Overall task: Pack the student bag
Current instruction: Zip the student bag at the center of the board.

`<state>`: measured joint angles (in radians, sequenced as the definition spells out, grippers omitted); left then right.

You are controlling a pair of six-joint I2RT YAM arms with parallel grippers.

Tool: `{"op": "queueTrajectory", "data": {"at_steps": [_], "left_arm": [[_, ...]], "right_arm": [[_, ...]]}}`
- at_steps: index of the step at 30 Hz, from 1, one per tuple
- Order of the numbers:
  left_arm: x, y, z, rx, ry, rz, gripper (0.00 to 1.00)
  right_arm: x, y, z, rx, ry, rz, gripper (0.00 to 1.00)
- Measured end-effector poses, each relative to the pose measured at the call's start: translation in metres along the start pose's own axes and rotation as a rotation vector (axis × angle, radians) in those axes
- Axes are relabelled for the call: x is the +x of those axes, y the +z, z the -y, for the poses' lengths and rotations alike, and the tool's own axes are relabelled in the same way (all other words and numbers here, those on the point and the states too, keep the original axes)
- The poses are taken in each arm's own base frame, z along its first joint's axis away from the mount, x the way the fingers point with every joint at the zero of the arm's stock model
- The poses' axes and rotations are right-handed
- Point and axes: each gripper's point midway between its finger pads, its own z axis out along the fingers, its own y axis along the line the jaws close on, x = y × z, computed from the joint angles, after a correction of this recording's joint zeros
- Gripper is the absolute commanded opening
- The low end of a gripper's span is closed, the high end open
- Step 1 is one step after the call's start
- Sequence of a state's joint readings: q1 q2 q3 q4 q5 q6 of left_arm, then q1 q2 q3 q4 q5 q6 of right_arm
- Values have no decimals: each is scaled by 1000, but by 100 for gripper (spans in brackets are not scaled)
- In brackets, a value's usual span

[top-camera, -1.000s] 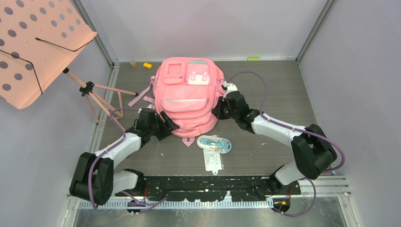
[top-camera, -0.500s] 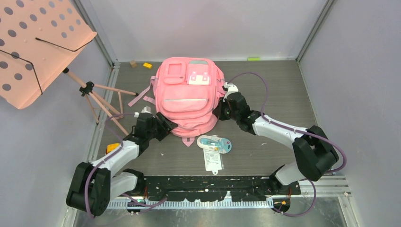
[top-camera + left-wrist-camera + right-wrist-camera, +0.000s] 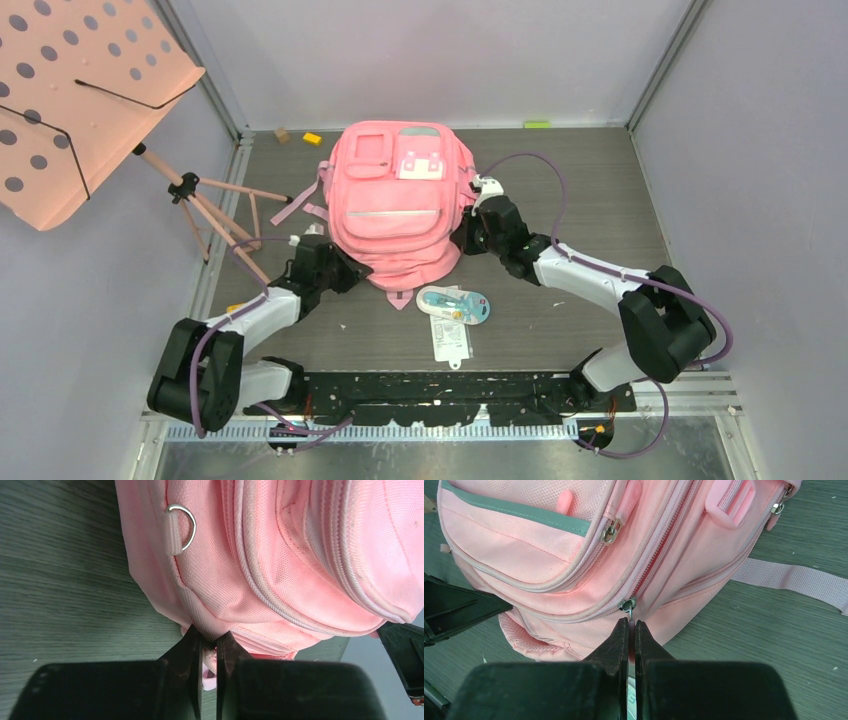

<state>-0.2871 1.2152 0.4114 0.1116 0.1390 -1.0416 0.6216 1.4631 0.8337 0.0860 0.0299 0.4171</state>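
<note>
The right pincer has its jaws pressed together on the zip pull of the student bag. The bag lies flat at the centre of the overhead frame, long axis top to bottom. From the pull, the zip track runs toward the upper right of the right wrist view, so you would likely draw that way. The left pincer pinches the bag's lower-left edge.

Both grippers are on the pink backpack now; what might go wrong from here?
The left gripper pinches only a thin fold at the student bag's edge; it may slip once pulling starts. The right gripper holds the zipper pull at its fingertips, so the pull may slide out. If the bag drags, it may shove the blister pack beside it.
</note>
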Motion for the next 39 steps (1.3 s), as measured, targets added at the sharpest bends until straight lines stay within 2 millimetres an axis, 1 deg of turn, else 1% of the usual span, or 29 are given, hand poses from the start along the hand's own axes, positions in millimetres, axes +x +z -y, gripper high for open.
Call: {"op": "queueTrajectory", "data": {"at_steps": [6,15,22,29,35,39], "left_arm": [[1,-1,0,-8,28,-7,0],[0,-5,2,2,39,2,0],[2,-3,0,2,58,-10,0],[1,0,1,10,63,-8,0],[-2,4,4,24,78,3,0],[-7,6,5,30,82,18,0]], "right_arm": [[0,2,6,21,-25,-9,0],[-20,17,31,74,-37,-23,0],[-33,36,50,73,-28,-50,0],[-50,59,66,74,-28,-61,0],[-63,77,74,51,-32,-68,0],[-69,87,75,33,-50,-64,0]]}}
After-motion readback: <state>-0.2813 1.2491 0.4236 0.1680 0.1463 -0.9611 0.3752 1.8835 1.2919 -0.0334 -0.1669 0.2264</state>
